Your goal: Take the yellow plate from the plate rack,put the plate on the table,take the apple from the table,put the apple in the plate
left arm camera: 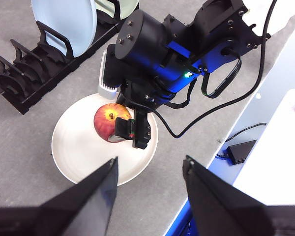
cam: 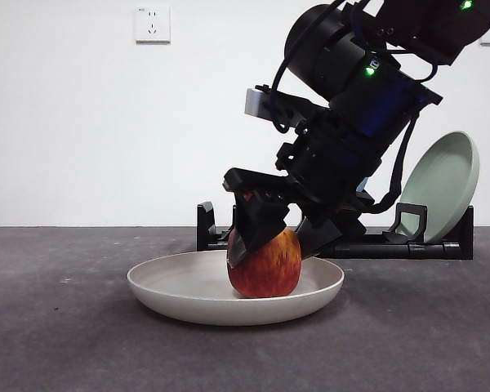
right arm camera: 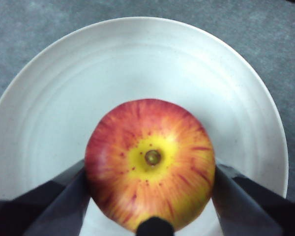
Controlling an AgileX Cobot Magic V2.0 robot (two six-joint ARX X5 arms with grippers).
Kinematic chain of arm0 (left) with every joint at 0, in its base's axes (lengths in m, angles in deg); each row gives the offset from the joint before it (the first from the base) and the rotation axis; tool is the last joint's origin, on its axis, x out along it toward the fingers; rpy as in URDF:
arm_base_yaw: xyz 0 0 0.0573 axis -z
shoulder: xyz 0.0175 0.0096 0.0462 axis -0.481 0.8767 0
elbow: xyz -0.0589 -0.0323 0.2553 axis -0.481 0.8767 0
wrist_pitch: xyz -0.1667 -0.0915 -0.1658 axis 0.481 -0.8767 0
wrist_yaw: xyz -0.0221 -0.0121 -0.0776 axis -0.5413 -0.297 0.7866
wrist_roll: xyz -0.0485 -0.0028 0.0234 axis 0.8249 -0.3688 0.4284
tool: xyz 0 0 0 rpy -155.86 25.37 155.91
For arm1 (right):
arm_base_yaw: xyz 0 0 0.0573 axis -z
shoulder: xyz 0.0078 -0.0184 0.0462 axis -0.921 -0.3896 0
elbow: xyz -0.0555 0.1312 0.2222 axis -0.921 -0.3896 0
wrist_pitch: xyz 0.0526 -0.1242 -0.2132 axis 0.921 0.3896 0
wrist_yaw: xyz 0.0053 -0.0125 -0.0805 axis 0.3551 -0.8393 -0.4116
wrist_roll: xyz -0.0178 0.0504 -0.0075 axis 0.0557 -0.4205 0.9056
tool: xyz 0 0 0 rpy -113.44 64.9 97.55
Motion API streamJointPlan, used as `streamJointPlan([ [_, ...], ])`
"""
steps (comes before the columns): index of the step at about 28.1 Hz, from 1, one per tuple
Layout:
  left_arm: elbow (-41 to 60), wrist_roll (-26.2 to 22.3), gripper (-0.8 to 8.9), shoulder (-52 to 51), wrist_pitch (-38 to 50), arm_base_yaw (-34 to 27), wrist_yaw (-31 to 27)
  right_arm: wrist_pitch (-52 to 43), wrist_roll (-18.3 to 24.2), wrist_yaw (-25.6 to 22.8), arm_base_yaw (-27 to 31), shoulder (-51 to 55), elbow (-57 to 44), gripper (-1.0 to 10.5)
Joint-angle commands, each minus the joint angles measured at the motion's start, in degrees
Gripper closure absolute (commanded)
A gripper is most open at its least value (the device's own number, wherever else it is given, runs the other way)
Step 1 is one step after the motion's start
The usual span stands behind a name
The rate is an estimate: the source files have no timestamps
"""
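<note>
1. My right gripper (cam: 271,237) pinches the apple (cam: 265,263), one jaw on each flank. In my right wrist view both jaws lie flat against the red skin, with the stem dimple facing up between them.

2. The apple sits in the plate (cam: 180,287), its base touching or all but touching the floor of the dish, near the centre. The plate lies flat on the table (cam: 57,343), in front of the rack (cam: 429,243).

3. The step in hand, as I judge it, is the release. To do it well I should make sure the apple's weight is fully on the plate, then part my jaws evenly and only a little, so that neither side nudges it.

4. After that I should rise straight up. Any sideways pull could roll the apple toward the rim or slide the plate.

5. My right arm comes down from about one o'clock in the front view, the wrist tipped so the jaws point down toward seven o'clock onto the apple.

6. My left gripper (left arm camera: 150,169) hangs high above the table's edge, jaws spread and empty, looking down on the plate from beyond its rim.

7. A green plate (cam: 443,184) stands in the rack, and a blue plate (left arm camera: 64,22) beside it.
</note>
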Motion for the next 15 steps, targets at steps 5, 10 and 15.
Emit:
streamJointPlan([
  [5, 0.2, 0.4, 5.93, 0.0, -0.7, 0.1, -0.1, 1.0, -0.5, -0.3, -0.1, -1.6, -0.5, 4.5],
  [10, 0.2, 0.4, 5.93, 0.0, -0.7, 0.1, -0.1, 1.0, -0.6, -0.3, -0.1, -1.0, -0.4, 3.8],
  [15, 0.2, 0.4, 5.93, 0.0, -0.9, 0.1, -0.1, 1.9, -0.5, -0.4, -0.1, 3.0, -0.4, 3.8],
])
